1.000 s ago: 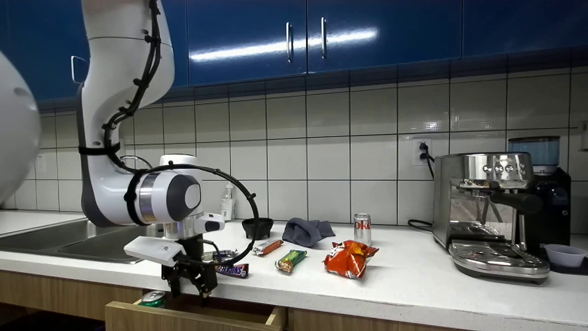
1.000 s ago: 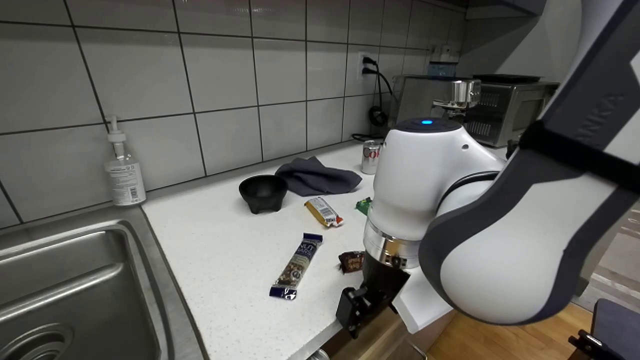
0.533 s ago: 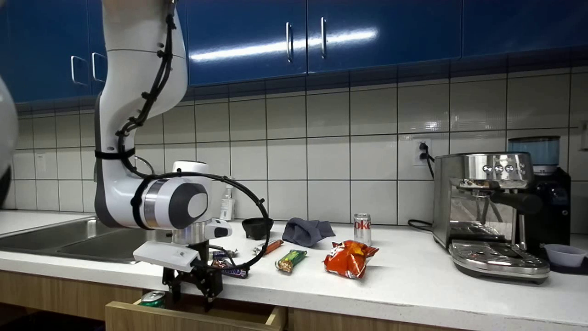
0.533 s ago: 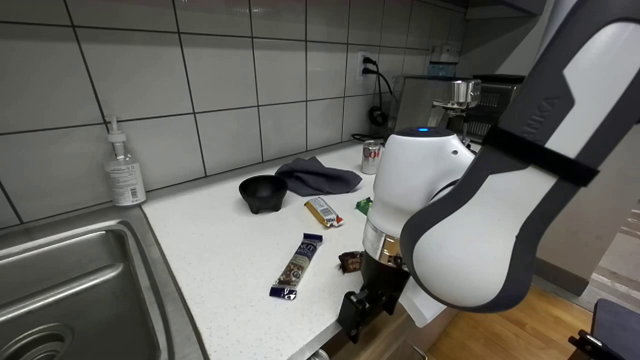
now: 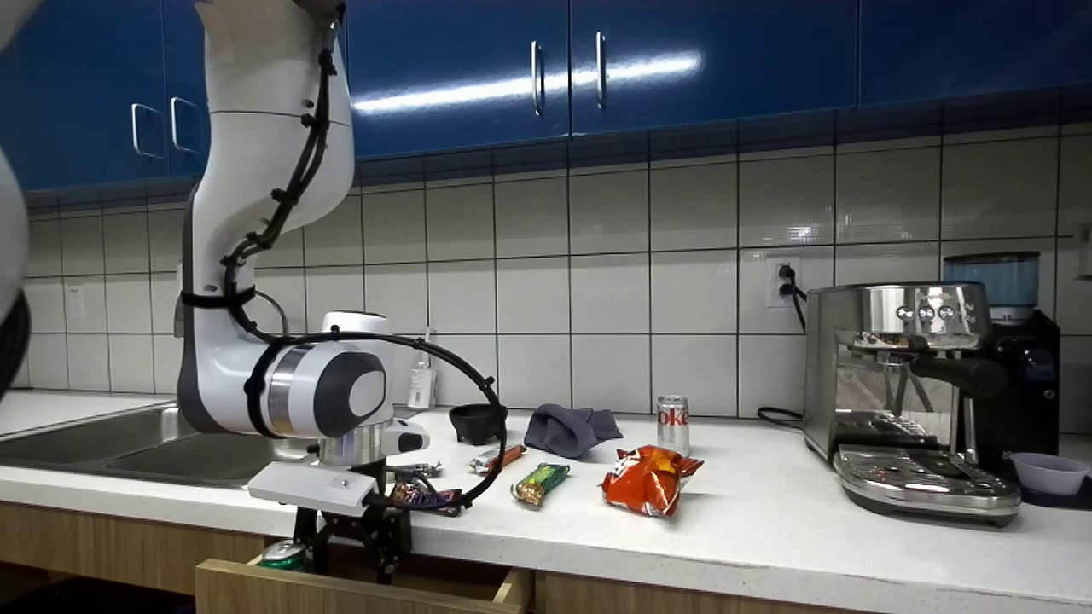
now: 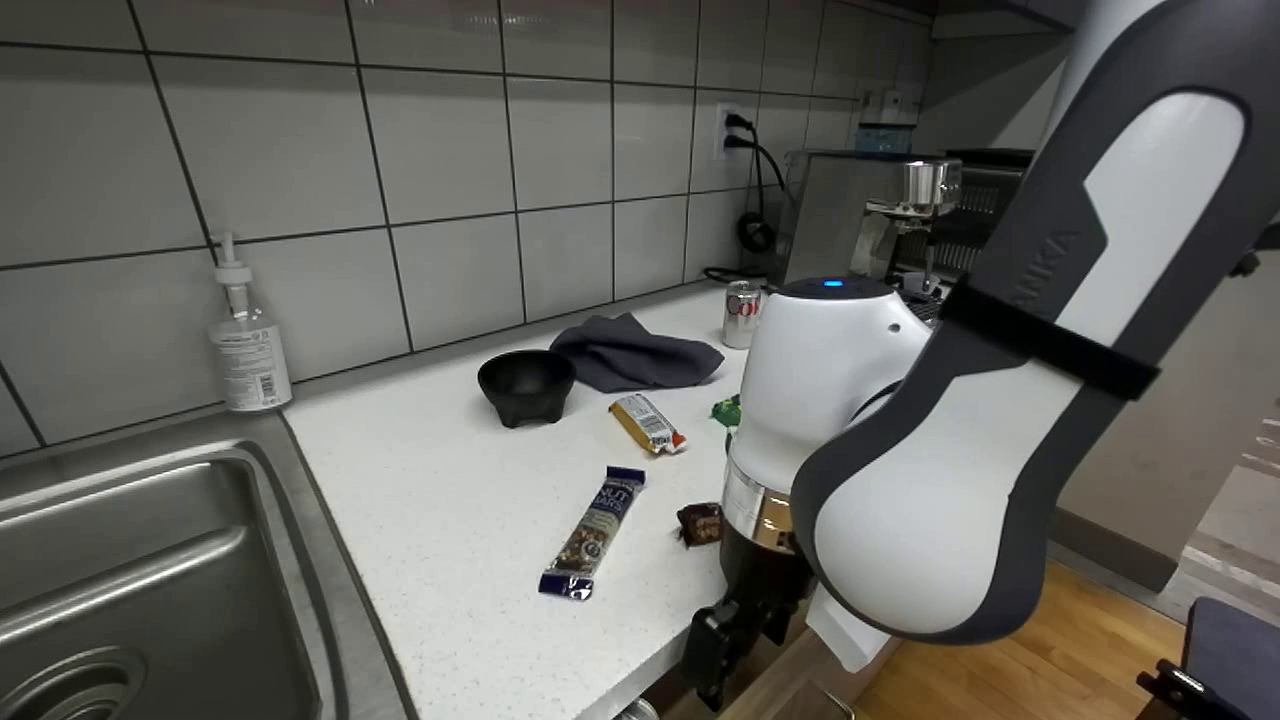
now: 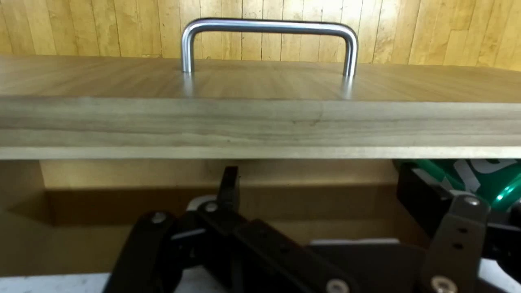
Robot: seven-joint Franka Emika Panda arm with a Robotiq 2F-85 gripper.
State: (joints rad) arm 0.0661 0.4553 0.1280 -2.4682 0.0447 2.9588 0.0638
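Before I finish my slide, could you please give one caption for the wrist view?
Open gripper at a pulled-out wooden drawer with a metal handle, a green can inside.

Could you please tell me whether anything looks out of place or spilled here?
Nothing looks spilled. Slightly odd, perhaps: a green can sits inside the open drawer, near the gripper, while a Coke can stands on the counter. The grey cloth also lies crumpled near the black bowl.

The wooden drawer (image 5: 333, 599) with a metal handle (image 7: 268, 27) is open below the near counter edge (image 5: 682, 573). Inside it, at the left end in an exterior view, there is a silver-topped green can (image 5: 283, 557).
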